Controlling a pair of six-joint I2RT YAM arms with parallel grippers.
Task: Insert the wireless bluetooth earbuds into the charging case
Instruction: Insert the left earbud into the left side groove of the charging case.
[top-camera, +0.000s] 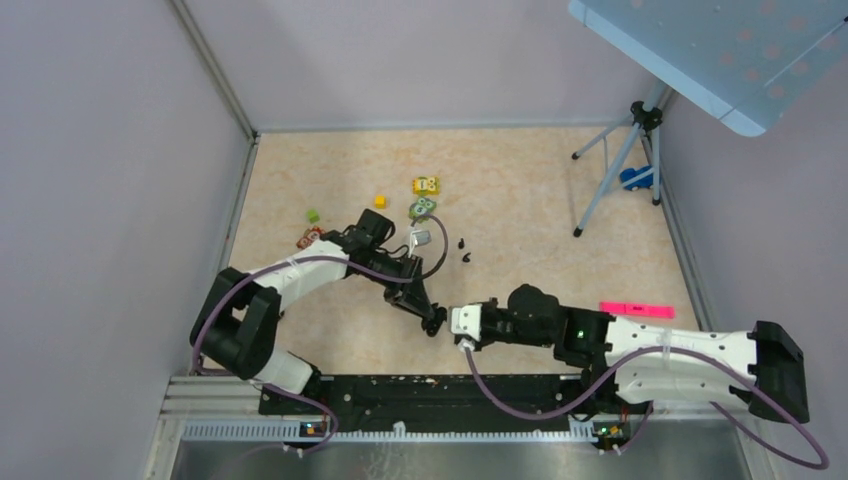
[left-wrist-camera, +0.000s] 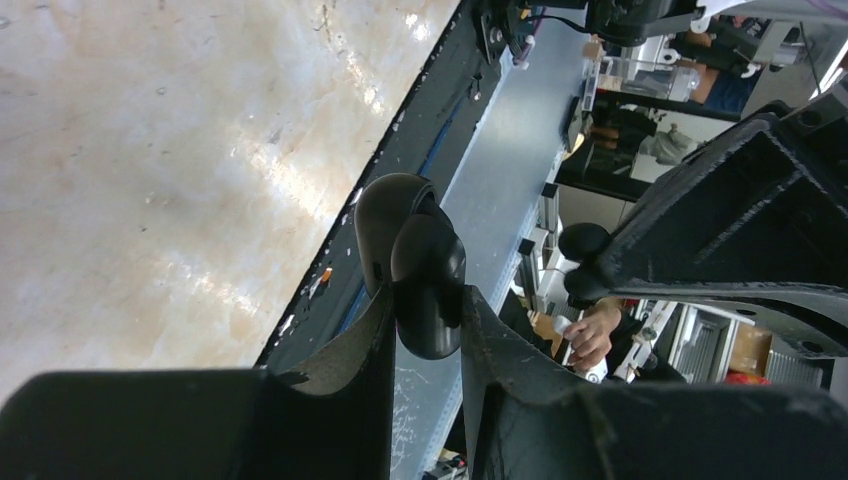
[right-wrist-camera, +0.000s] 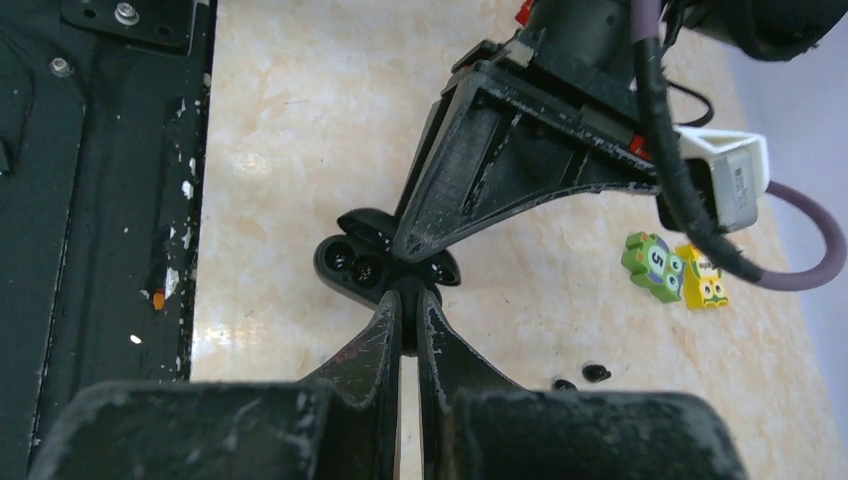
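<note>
Beige tabletop (top-camera: 520, 200) — left claw (left-wrist-camera: 428, 312) clamps charging case (left-wrist-camera: 400, 220).

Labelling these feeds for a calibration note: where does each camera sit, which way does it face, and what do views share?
Top external: above and behind the bases, looking down on the table; left arm and right arm show.
Left wrist: on the left arm, facing back toward the near table edge along the left fingers, shut on the charging case.
Right wrist: looking down along the shut right fingers at the table; left fingers, earbuds, toy blocks show.
Shared: both wrist views show the charging case.
</note>
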